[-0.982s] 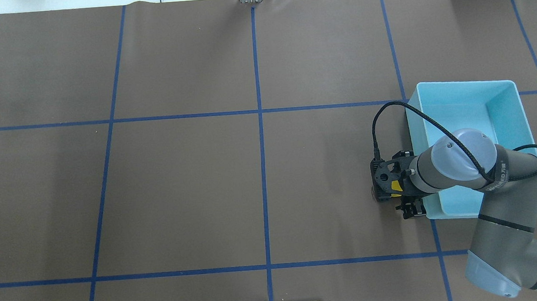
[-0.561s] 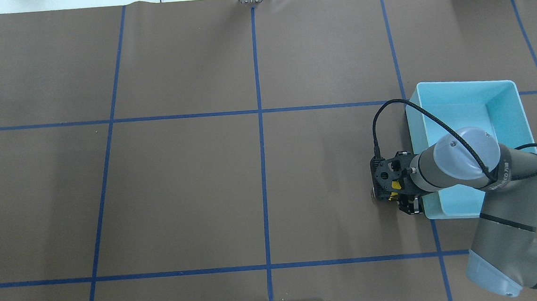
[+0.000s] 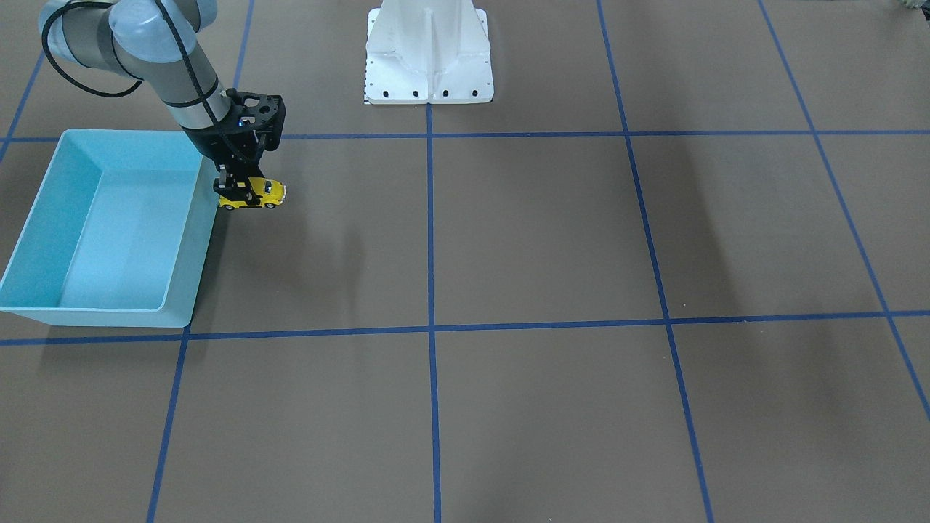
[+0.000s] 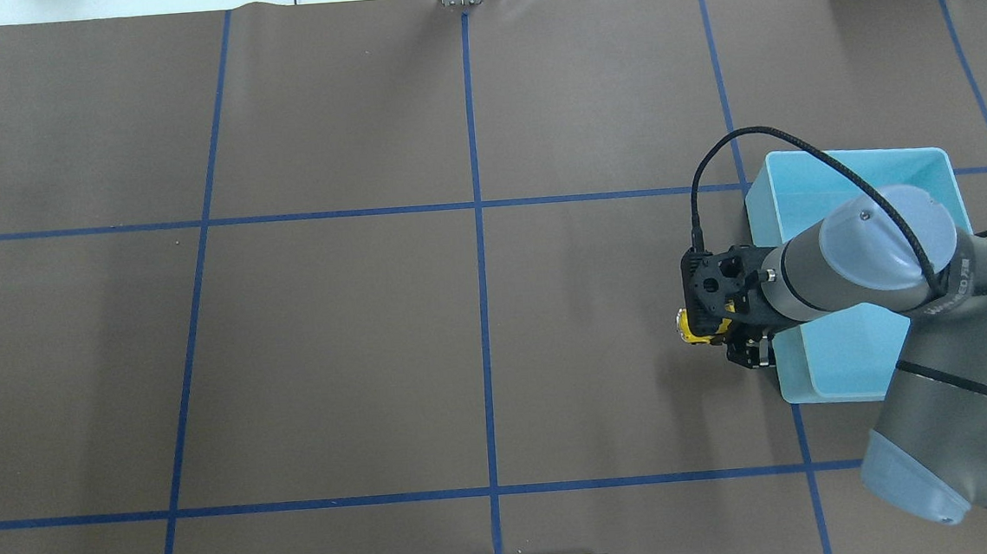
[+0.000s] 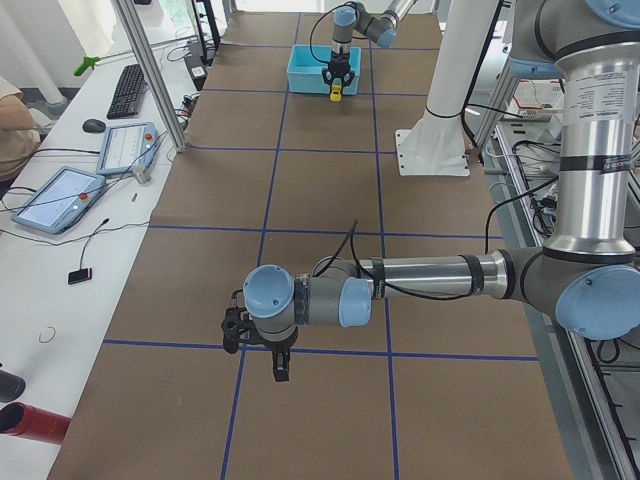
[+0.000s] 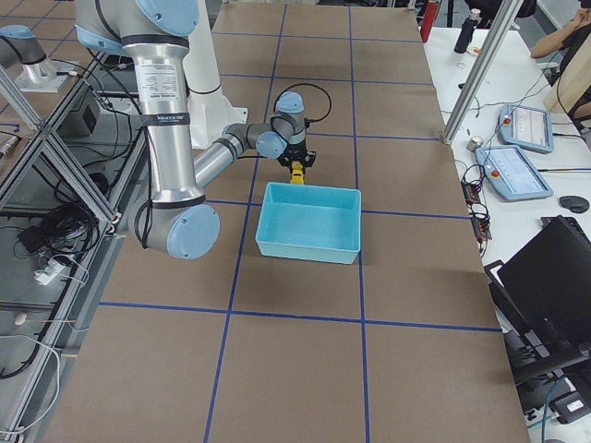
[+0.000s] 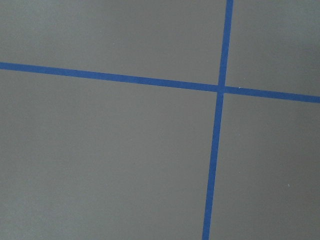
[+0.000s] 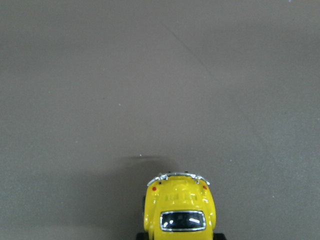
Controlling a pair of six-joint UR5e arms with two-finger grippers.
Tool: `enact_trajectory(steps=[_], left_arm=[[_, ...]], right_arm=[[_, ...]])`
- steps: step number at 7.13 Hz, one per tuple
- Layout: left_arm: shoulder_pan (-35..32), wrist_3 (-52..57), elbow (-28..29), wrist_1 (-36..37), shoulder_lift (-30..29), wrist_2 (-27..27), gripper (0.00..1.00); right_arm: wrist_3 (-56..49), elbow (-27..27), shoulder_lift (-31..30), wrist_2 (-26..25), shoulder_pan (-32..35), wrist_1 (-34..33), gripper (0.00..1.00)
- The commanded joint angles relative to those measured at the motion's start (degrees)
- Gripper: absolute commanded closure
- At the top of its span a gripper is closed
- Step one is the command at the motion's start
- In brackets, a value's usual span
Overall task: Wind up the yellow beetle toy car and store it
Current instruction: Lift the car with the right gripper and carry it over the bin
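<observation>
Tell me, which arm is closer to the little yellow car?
The right. The right gripper holds the yellow car beside the blue bin; the left gripper hangs above the table far away, toward the opposite end.

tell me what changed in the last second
The right hand, gripping the yellow beetle toy car, moved up the overhead view, outward or lifting, can't tell; the car's end now pokes out from under it. The light blue bin stayed put.

A brown desk (image 4: pixel 333 340) carries a grid of blue tape lines (image 4: pixel 480 252) and a light blue bin (image 3: pixel 51 218). A white base plate (image 3: pixel 429 65) stands on it. On a side bench (image 5: pixel 60 270) lie a keyboard (image 5: pixel 127 90), a mouse (image 5: pixel 94 126) and a touch screen (image 5: pixel 57 198).
</observation>
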Motion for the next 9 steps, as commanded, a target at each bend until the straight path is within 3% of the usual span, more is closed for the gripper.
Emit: enact_trajectory(steps=[1, 2, 4, 6, 7, 9], left_arm=[[0.0, 0.0, 0.0, 0.0, 0.0, 0.0, 0.0], [0.0, 0.0, 0.0, 0.0, 0.0, 0.0, 0.0], [0.0, 0.0, 0.0, 0.0, 0.0, 0.0, 0.0], [0.0, 0.0, 0.0, 0.0, 0.0, 0.0, 0.0], [0.0, 0.0, 0.0, 0.0, 0.0, 0.0, 0.0], [0.0, 0.1, 0.0, 0.0, 0.0, 0.0, 0.0]], right_arm=[[-0.5, 1.7, 7.4, 5.8, 5.8, -8.5, 1.0], [-2.3, 1.9, 9.4, 7.7, 7.8, -12.1, 1.0], [-17.5, 1.7, 8.8, 11.4, 15.6, -17.7, 1.0], [-29.8, 1.0, 3.6, 16.4, 23.5, -17.7, 1.0], [-34.4, 1.8, -1.9, 16.2, 24.3, -16.9, 1.0], [-34.3, -0.9, -8.8, 15.7, 23.8, -6.2, 1.0]])
